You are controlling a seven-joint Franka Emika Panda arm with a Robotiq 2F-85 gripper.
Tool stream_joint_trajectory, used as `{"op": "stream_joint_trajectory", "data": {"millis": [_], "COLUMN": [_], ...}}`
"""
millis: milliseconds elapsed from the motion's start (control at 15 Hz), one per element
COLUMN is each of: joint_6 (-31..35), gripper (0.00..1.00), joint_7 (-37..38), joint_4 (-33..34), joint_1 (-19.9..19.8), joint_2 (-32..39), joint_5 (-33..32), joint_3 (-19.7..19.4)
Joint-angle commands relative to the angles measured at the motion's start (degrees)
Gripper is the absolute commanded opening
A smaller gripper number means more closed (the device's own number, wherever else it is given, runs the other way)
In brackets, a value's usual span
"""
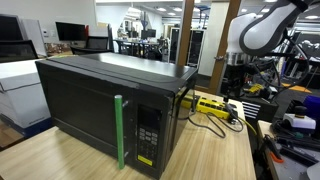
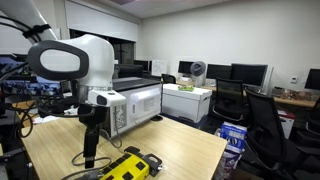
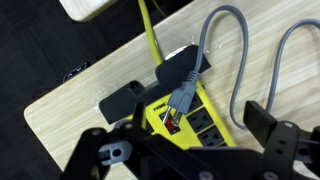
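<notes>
1 yellow power strip (image 3: 190, 120) lies on the wooden counter (image 3: 60, 115) at the centre of the wrist view, a grey plug (image 3: 185, 95) lying loose on it and a black end cap at its upper end. The fingers (image 3: 265, 125) hang spread wide over it, holding nothing, along the lower edge of the frame. In an exterior view the black microwave (image 1: 100, 95) fills the left half

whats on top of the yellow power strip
On the power strip, a grey plug with its cable lies loose, and a black end cap sits at the far end. The open gripper hangs over the near end, hiding the rest of the top.
</notes>
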Motion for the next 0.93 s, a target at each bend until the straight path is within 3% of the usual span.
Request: {"op": "stream_joint_trajectory", "data": {"millis": [0, 333, 667, 867], "joint_6": [-0.59, 0.37, 16.87, 20.83], "gripper": [1.00, 1.00, 1.00, 1.00], "joint_7": [-0.02, 1.20, 1.90, 2.87], "joint_4": [0.06, -0.51, -5.16, -4.44], "joint_1": [0.00, 0.12, -0.64, -0.77], "joint_2": [-0.12, -0.48, 3.64, 7.44], "joint_5": [0.04, -0.12, 1.37, 0.57], "joint_3": [0.29, 0.52, -0.43, -1.39]}}
